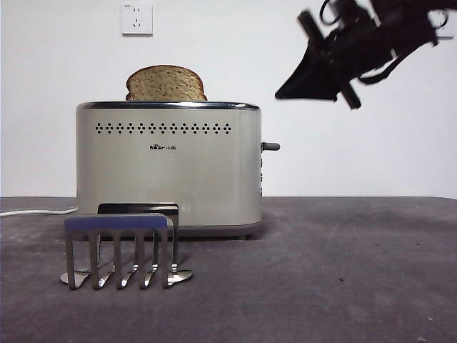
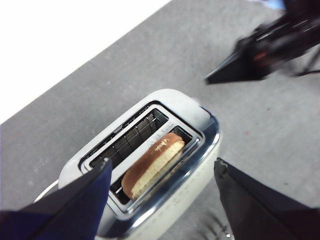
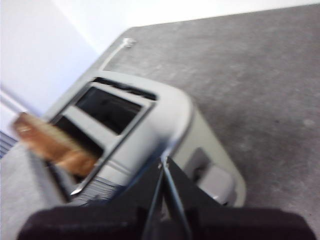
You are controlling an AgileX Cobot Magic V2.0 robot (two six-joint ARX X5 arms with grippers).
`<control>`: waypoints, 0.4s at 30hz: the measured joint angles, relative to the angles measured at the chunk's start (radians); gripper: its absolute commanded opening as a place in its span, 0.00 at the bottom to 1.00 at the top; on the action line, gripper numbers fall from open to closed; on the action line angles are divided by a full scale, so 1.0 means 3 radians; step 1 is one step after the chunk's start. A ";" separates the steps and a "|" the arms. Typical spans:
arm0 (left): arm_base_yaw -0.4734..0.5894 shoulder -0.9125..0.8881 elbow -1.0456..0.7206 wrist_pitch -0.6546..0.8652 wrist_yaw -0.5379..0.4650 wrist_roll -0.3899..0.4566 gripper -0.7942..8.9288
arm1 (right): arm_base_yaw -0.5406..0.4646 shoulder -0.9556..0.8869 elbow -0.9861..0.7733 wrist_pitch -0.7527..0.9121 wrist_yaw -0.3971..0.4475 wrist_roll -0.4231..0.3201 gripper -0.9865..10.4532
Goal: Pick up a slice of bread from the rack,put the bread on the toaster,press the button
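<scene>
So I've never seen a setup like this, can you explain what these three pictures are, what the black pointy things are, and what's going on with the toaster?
This is a robot with two arms at a table. One picture looks level across the table; the other two come from cameras on each arm's wrist, looking down.

On the grey table stands a cream toaster. A slice of bread sits in one of its slots, with its top sticking out. In front stands a small metal rack, with no bread in it.

The black pointy shapes are the grippers, the robot's two-fingered hands. The left gripper is above the toaster, open and holding nothing. The right gripper is shut, holds nothing, and is in the air near the toaster's end where the button, a small lever, sticks out. It isn't touching it.
</scene>
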 measured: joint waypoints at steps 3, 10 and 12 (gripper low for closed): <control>0.0000 -0.0106 0.0000 -0.0029 0.0004 -0.0027 0.44 | 0.0003 0.0196 0.0098 0.0001 0.0033 0.0005 0.08; 0.0000 -0.0226 0.0000 -0.0041 0.0004 -0.0048 0.44 | 0.0031 0.0538 0.0175 0.0000 0.0069 0.0004 0.08; 0.0000 -0.0226 0.0000 -0.0130 0.0004 -0.0050 0.44 | 0.0046 0.0612 0.0197 0.0027 0.0064 0.0004 0.08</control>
